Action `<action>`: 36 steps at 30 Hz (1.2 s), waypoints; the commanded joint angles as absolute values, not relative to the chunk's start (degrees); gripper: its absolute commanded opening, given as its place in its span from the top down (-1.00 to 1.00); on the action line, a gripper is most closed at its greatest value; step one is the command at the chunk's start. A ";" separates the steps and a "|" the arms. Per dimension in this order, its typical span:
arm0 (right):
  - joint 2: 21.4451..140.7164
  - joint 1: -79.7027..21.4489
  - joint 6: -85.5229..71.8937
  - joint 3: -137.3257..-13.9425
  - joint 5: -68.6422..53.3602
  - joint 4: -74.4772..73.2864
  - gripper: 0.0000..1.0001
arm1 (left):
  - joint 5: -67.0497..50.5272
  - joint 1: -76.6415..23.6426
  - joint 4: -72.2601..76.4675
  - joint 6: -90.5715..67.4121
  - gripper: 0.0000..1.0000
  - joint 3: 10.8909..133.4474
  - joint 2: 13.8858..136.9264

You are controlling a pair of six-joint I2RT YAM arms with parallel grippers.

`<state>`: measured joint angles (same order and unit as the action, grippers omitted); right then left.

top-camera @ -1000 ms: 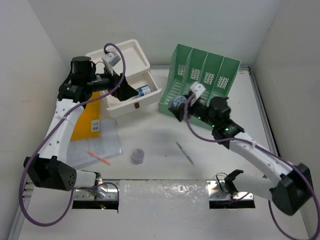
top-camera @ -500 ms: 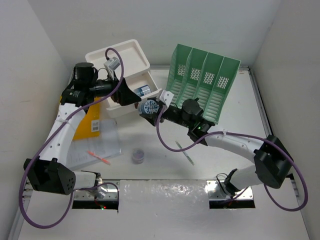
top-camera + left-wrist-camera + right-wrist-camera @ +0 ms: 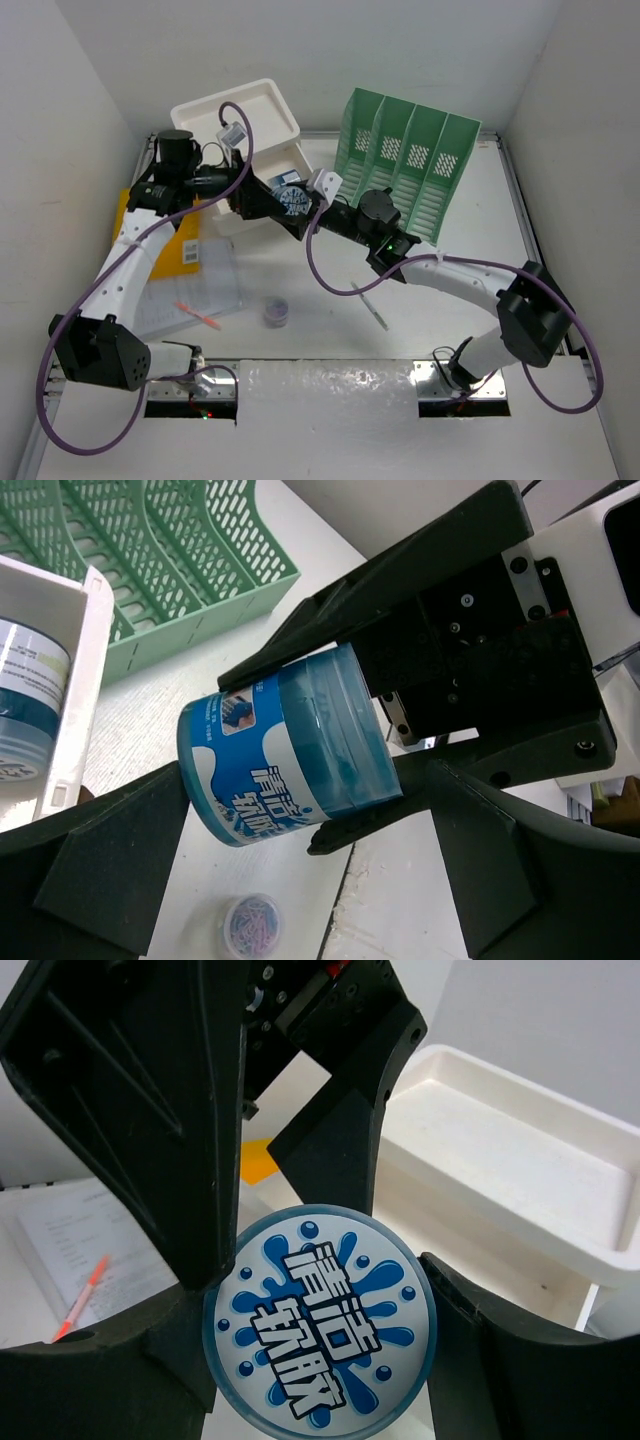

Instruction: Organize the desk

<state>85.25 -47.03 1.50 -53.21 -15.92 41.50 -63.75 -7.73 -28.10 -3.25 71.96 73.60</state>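
Holds a blue round jar [image 3: 293,200] in the right gripper [image 3: 320,1345], fingers at a middling spread and pressed to the jar's wall, printed lid turned toward that wrist. Meets it with the left gripper [image 3: 305,785], spread to the full, one finger on either side of the jar; cannot tell whether touching or just short. Leaves almost no gap between the two tools, tip to tip above the desk [image 3: 470,270], flat and white below both and running well out past the right gripper's right side to a silver rail [image 3: 524,220]. Crowds the white drawer box [image 3: 240,115] just behind the left gripper, with an open drawer [image 3: 75,680] right beside the jar and a second jar [image 3: 25,695] lying inside. Has the green file rack [image 3: 410,150] just behind the right wrist, front lip near the arm. Finds open surface below the tools and back toward the bases, broken only by a small tub of paper clips [image 3: 277,311], a slim pen [image 3: 370,305] nearby, and papers [image 3: 190,290] with a red pen [image 3: 200,316] under the left arm.
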 commanded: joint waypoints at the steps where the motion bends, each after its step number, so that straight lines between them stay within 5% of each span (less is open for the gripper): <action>1: 84.73 -47.37 1.58 -57.13 -16.08 48.42 1.00 | -66.72 -8.44 -24.96 -3.51 -0.99 72.69 70.84; 11: 86.66 -48.16 -1.21 -58.89 -19.42 50.27 1.00 | -60.73 -8.53 -24.35 -5.62 -0.97 72.95 75.67; 14: 87.18 -48.25 -2.11 -58.80 -20.12 51.15 1.00 | -59.86 -8.53 -23.82 -5.63 -0.38 73.91 75.32; 18: 88.24 -48.25 -3.43 -59.15 -20.22 51.15 0.89 | -56.79 -8.53 -28.29 -0.82 1.00 75.93 75.06; 19: 88.24 -48.25 -3.17 -59.15 -19.43 50.80 0.34 | -52.95 -8.53 -30.56 0.08 1.00 77.07 74.88; 22: 87.19 -48.25 -1.24 -59.33 -18.11 46.77 -0.59 | -40.15 -8.53 -33.04 7.81 1.00 79.27 72.96; 24: 85.09 -48.25 -0.44 -58.19 -14.44 43.60 -0.98 | -25.59 -8.53 -31.57 12.45 1.00 79.63 71.03; 28: 80.70 -48.25 1.85 -53.97 -10.82 42.19 -0.98 | -10.14 -8.53 -29.36 16.34 1.00 78.84 70.40; 36: 78.14 -48.25 2.55 -50.80 -7.91 40.61 -0.98 | -8.88 -8.53 -25.94 18.01 1.00 74.36 73.83</action>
<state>78.96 -47.88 1.58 -51.83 -9.69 40.45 -12.58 -8.54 -31.97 15.62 75.66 73.41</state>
